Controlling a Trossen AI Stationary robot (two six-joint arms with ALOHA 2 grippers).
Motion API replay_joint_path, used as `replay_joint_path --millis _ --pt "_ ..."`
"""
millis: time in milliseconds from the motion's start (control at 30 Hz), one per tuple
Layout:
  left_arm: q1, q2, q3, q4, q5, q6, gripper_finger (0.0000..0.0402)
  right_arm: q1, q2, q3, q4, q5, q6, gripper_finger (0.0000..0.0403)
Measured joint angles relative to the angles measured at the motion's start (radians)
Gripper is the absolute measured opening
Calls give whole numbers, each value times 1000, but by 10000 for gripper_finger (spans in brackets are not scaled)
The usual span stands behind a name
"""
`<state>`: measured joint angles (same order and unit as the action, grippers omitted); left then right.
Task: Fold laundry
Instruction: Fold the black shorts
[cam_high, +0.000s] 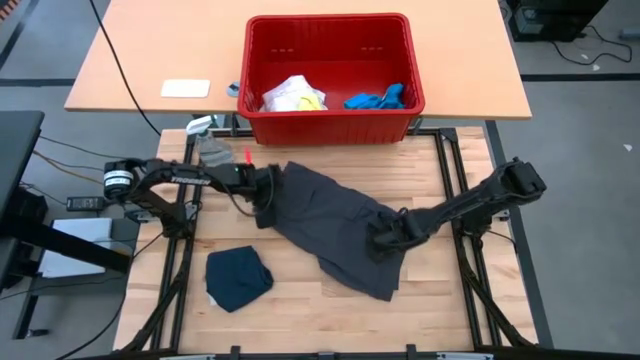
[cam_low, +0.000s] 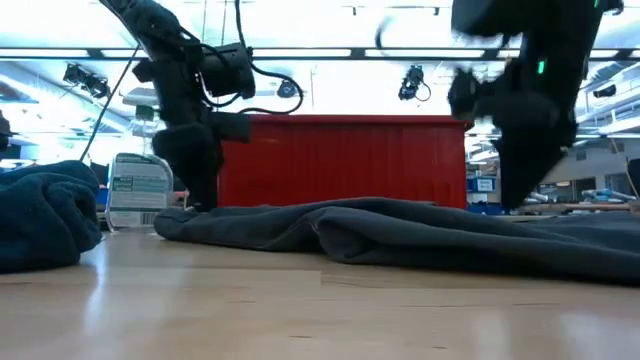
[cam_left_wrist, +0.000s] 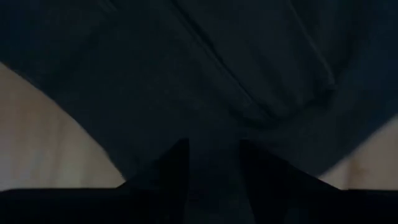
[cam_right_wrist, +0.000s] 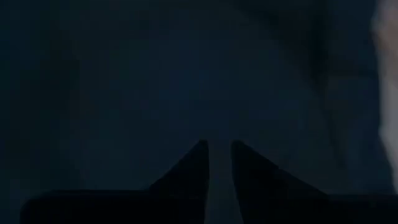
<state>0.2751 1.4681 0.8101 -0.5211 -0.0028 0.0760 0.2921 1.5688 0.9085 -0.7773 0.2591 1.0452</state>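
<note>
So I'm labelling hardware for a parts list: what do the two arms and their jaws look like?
Both are slim, dark, matte jointed arms. The left arm has a round white-labelled joint near its base and a loose black cable beside its wrist. The right arm is plain black with a blocky shoulder. Each wrist view shows two black, pointed, wedge-shaped fingers.

dark grey shorts (cam_high: 340, 235) on the pale wood tabletop (cam_high: 450, 300); a navy piece (cam_high: 238, 278); a red basket (cam_high: 330, 120) holding a bright blue piece (cam_high: 378, 98) and a pale, perhaps yellow, shirt (cam_high: 295, 96).
</note>
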Motion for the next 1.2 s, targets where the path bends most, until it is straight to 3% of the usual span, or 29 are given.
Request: replay_joint_path --millis 233,367,467,533,700,900,1067,1200 --pt "108 0 18 81 89 9 144 -23 -4 -157 208 -106 200 75" --pt "147 0 76 64 213 -113 144 39 -5 -181 389 -266 379 64" --pt "166 -4 118 50 313 -171 144 76 3 -189 594 -426 427 55" --pt "166 -8 146 22 343 -181 144 89 -2 -167 666 -468 453 50" --pt "155 -49 164 -24 360 -178 144 70 -21 -87 634 -404 428 42" --pt "167 -84 164 -6 378 -209 147 -54 -35 -44 626 -265 318 40" --pt "165 -81 151 -7 386 -231 157 -177 -34 -43 592 -252 177 40" --pt "163 -100 64 20 409 -307 165 -261 -33 -42 564 -252 -2 38"
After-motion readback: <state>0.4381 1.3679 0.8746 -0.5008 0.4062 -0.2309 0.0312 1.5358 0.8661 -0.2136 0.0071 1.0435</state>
